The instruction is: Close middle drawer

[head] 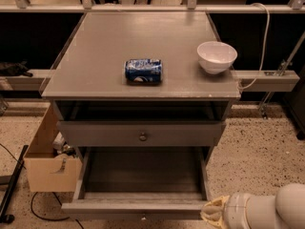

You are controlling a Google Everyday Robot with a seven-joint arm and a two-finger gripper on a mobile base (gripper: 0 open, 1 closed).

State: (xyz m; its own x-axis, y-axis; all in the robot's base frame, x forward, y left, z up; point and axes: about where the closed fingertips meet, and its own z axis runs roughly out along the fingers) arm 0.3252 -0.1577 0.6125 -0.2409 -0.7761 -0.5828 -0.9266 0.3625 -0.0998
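A grey wooden cabinet (95,75) is seen from above and in front, standing on a speckled floor (257,161). On its flat top lie 2 things: a blue drinks can (143,70) on its side near the middle, and a white bowl (217,56) upright near the right edge, well apart from the can.

Under the top is a dark open slot. Below that sits a grey drawer front (95,133) with 1 tarnished round knob (142,136) at its centre.

The middle drawer (136,206) is the next one down, and it is pulled far out toward the viewer. It is a long, deep tray, and nothing can be made out inside it. Its pale, worn front rim runs across the bottom of the view.

The gripper (213,213) is at the bottom right, a yellowish tip on the end of a thick white arm (267,210) that reaches in from the right edge. The tip is right at the front right corner of the middle drawer, level with the front rim. It appears to touch that corner, though contact is not certain. Whether the gripper is open or closed cannot be told from this view, and nothing can be seen in its hold.

To the left of the cabinet, an open cardboard box (47,171) stands on the floor just beside it. A white cable (265,32) hangs down behind the bowl at the right.
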